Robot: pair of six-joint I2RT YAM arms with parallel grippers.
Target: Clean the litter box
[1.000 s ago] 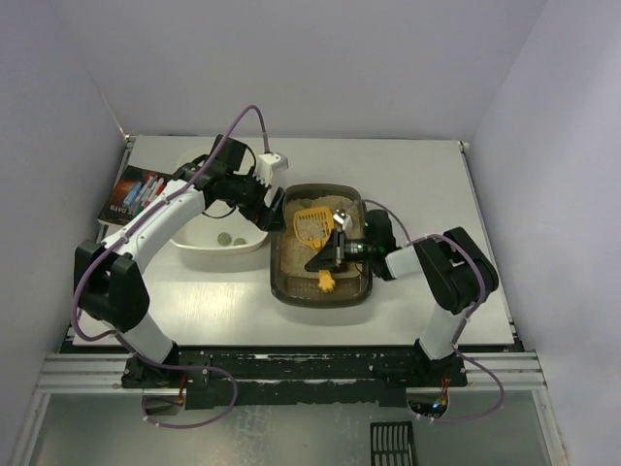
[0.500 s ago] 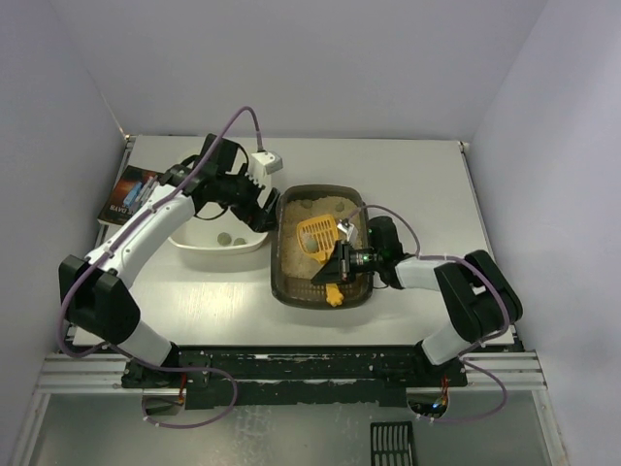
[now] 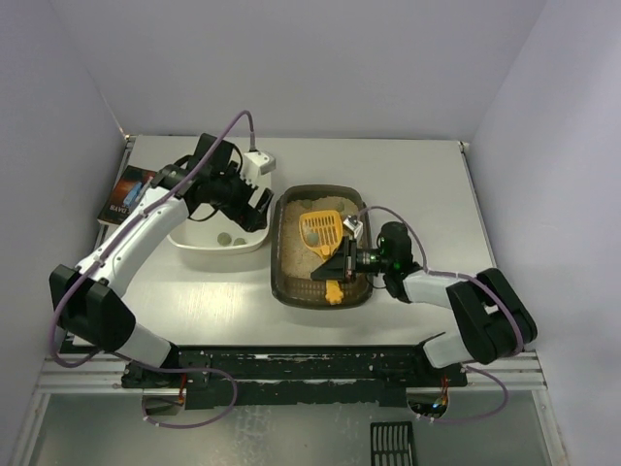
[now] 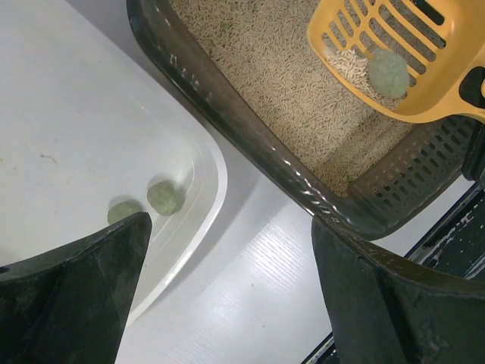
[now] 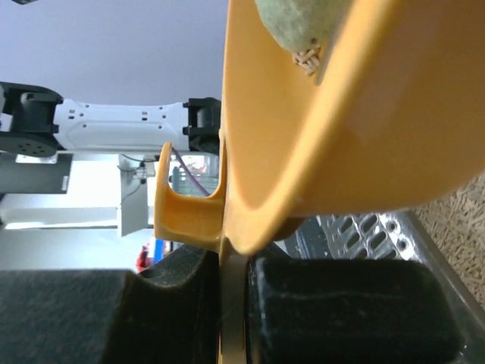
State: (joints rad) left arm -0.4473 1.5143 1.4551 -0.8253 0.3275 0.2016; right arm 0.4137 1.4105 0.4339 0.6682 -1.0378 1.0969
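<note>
The litter box (image 3: 291, 282) is a dark tray of beige litter at the table's middle; its rim also shows in the left wrist view (image 4: 227, 106). My right gripper (image 3: 343, 260) is shut on the handle of a yellow slotted scoop (image 3: 320, 231), held over the litter. The scoop (image 4: 409, 45) carries one grey-green clump (image 4: 388, 70) and some litter. In the right wrist view the gripper (image 5: 231, 303) clamps the scoop (image 5: 341, 129) with the clump (image 5: 299, 23) on top. My left gripper (image 3: 254, 210) is open and empty, above the gap between the white tub and the litter box.
The cream-white tub (image 3: 199, 245) stands left of the litter box and holds two clumps (image 4: 164, 197). A dark printed box (image 3: 126, 194) lies at the table's far left. A black grate (image 3: 392, 444) lies below the table's front rail.
My left gripper has drawn back left, from the litter box's rim toward the tub. My right arm has stretched out lower and rightward, and the scoop shifted slightly over the litter.
</note>
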